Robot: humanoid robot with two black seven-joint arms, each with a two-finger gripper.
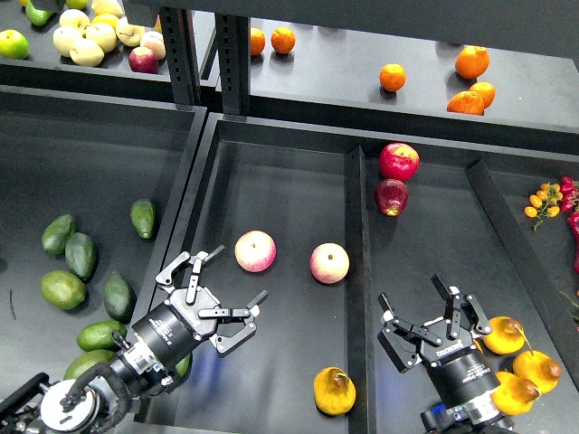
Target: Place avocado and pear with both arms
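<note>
Several dark green avocados lie in the left bin, one (118, 296) just left of my left gripper and another (143, 218) higher up. A golden pear (334, 391) lies alone at the front of the middle tray; three more pears (506, 335) sit at the front right. My left gripper (237, 279) is open and empty over the middle tray's left edge, below a pink-yellow apple (255, 250). My right gripper (421, 310) is open and empty in the right tray, left of the pears.
A second apple (329, 263) lies mid-tray. Two red apples (397, 162) sit at the right tray's back. A ridge (356, 271) divides the trays. Oranges (471, 61) and pale fruit (86, 38) sit on the back shelf. Larger green fruits (63, 289) lie far left.
</note>
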